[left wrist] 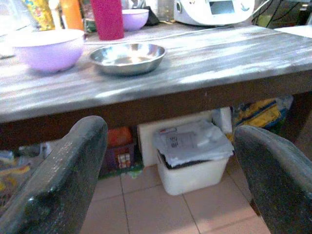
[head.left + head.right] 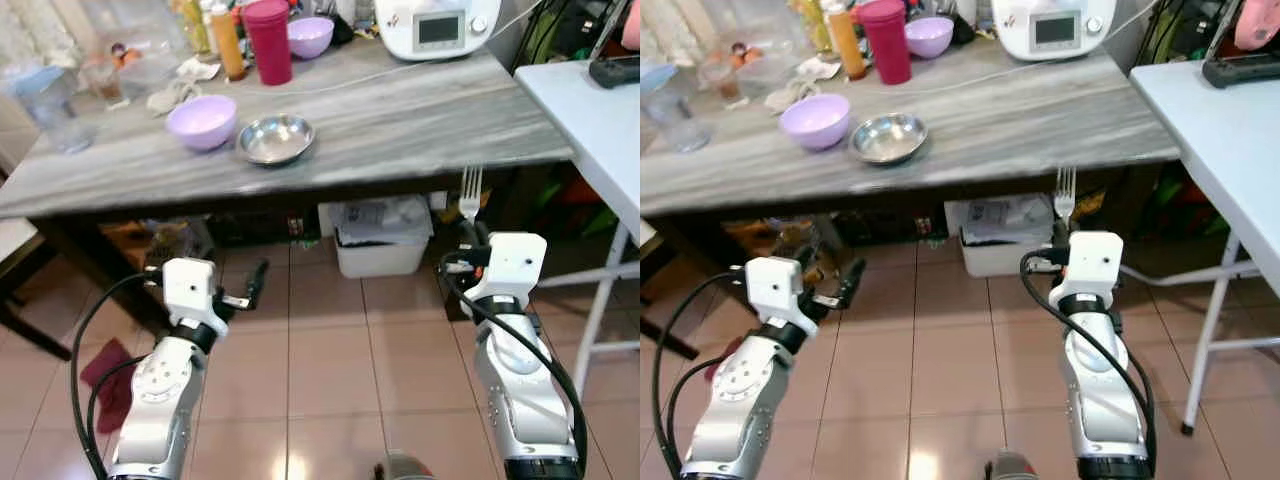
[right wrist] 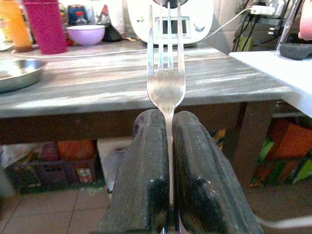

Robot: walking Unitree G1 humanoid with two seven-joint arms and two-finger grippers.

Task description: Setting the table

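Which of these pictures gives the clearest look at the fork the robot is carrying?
The right wrist view: the fork stands close and sharp, tines up, clamped between the right gripper's black fingers. Both eye views show it small, tines rising above that gripper before the table edge.

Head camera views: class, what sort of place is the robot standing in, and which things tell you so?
Probably a home kitchen or dining area: a grey wooden table bearing a steel dish and purple bowl, a white countertop cooking appliance, tiled floor, and a fork in the right gripper.

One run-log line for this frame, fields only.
right end effector: shut on silver metal fork, tines up, in front of grey wooden table edge | left end effector: open, empty
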